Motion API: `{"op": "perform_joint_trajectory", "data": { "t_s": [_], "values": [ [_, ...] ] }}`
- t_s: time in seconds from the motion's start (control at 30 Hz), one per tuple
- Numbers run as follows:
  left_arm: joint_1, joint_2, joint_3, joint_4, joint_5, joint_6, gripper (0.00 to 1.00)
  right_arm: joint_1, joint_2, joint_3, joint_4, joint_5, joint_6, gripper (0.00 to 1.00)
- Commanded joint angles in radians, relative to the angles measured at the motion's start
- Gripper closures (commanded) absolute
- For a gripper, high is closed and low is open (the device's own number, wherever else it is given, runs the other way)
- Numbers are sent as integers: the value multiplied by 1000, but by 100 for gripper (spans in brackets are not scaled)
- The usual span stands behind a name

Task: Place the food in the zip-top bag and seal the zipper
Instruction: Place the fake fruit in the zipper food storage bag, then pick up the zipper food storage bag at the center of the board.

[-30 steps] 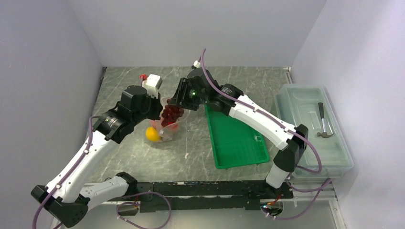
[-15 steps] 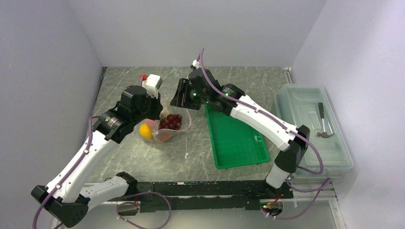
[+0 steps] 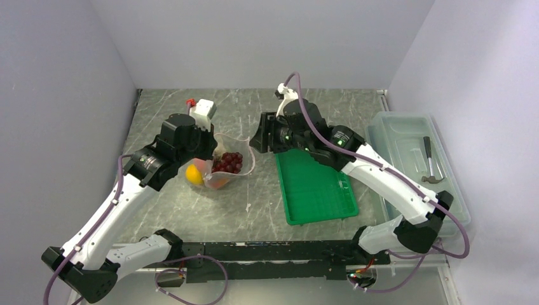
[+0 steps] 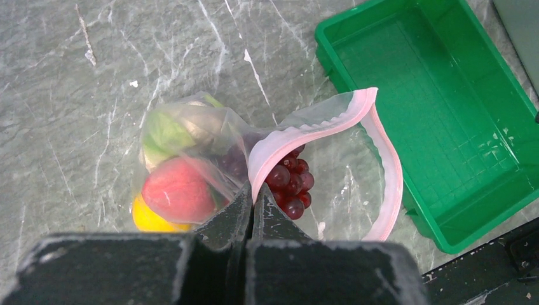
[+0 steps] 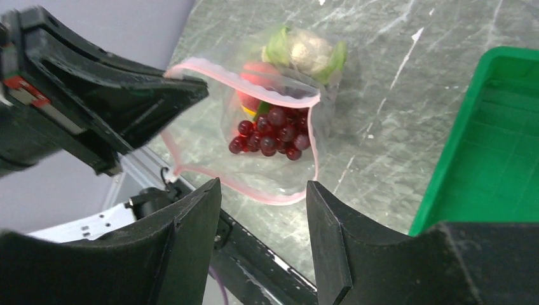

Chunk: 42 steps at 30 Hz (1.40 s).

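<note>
- Left pincer point(image 4: 251, 198): fingers together, clamped on the far lip of the zip-top bag point(image 4: 346, 166) at the zipper point(image 4: 321, 121); lip lifted, mouth held agape toward the right.
- Zip-top bag: left of the desk's point(image 3: 191, 213) middle, roughly midway between far and near edges, bottom resting on the desk, just left of the green tray point(image 3: 316, 190) and apart from it.
- Inside the bag: grape bunch point(image 4: 291, 186) nearest the mouth; behind it red-orange fruit point(image 4: 178, 190), lemon point(image 4: 149, 220) and cauliflower point(image 4: 166, 132), packed together at the closed end.
- Zipper: unsealed, both pink strips spread wide apart in a loop.
- Right pincer point(image 5: 262, 187): fingers apart, nothing between them, raised above the desk near the tray's far left corner, facing the bag's mouth without touching it.
- Green tray: right of the desk's middle, long side running far to near.
- Clear lidded box point(image 3: 407, 136): along the right edge, grey hammer point(image 3: 430, 162) inside.
</note>
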Motion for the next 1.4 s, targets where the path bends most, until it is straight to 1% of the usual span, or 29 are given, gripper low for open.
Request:
{"op": "perform_joint_trajectory", "data": {
  "t_s": [0.0,0.1,0.23,0.3,0.43,0.73,1.03,1.17,1.27,1.37],
  "values": [
    [4,-12,15,36,23,23,100,0,-29,-67,32,27,-82,45],
    [4,-15,13,41,33,16,100,2,-45,-121,52,-38,-99,45],
    [4,-7,26,44,47,-22,100,14,-118,-260,181,-131,-70,43],
    [4,9,51,13,38,-49,100,35,-161,-330,237,-123,-51,40],
    [4,28,92,-6,24,-84,100,79,-224,-397,304,-97,-34,38],
    [4,89,226,-53,-29,-185,100,187,-316,-424,316,36,-39,36],
    [4,156,356,-133,-149,-293,100,272,-349,-406,295,156,-107,36],
    [4,166,370,-146,-194,-342,100,302,-356,-403,309,213,-122,36],
    [4,174,371,-143,-205,-386,100,321,-328,-392,334,213,-130,35],
    [5,183,368,-134,-203,-422,100,350,-289,-371,356,254,-146,35]
  ]
}}
